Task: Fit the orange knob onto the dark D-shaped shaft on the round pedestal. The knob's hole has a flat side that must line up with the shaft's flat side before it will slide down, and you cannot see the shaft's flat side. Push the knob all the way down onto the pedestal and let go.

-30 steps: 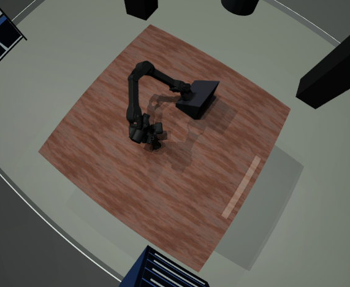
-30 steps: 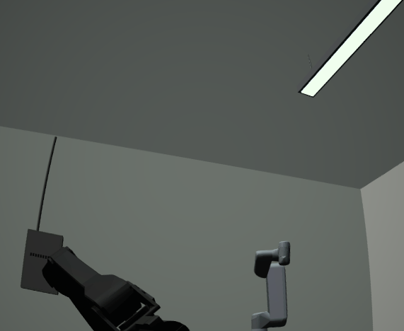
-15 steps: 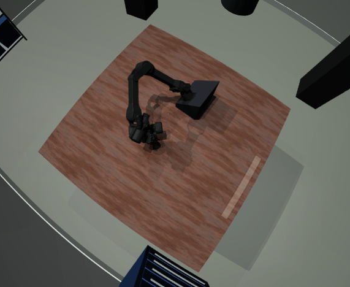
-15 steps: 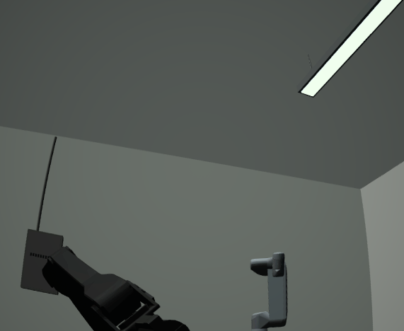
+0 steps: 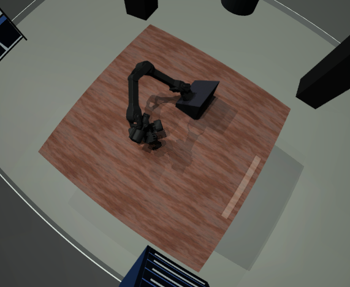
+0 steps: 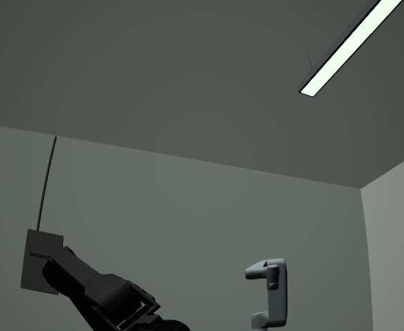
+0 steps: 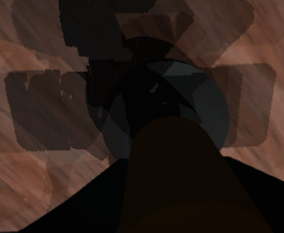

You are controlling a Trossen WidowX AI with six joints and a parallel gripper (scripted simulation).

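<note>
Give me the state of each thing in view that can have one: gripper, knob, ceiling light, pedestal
Gripper: closed on the knob.
Orange knob: held in the gripper, looking dark brown in shadow; whether it is seated, cannot tell.
Ceiling light: lit.
Round pedestal: on the table, partly hidden behind the knob.

The tabletop (image 5: 106, 148) looks like streaky reddish-brown wood, matt.

The knob (image 7: 177, 174) is cut off by the wrist view's bottom edge; its underside hides whether it meets the round pedestal (image 7: 212, 107). The shaft is hidden.
</note>
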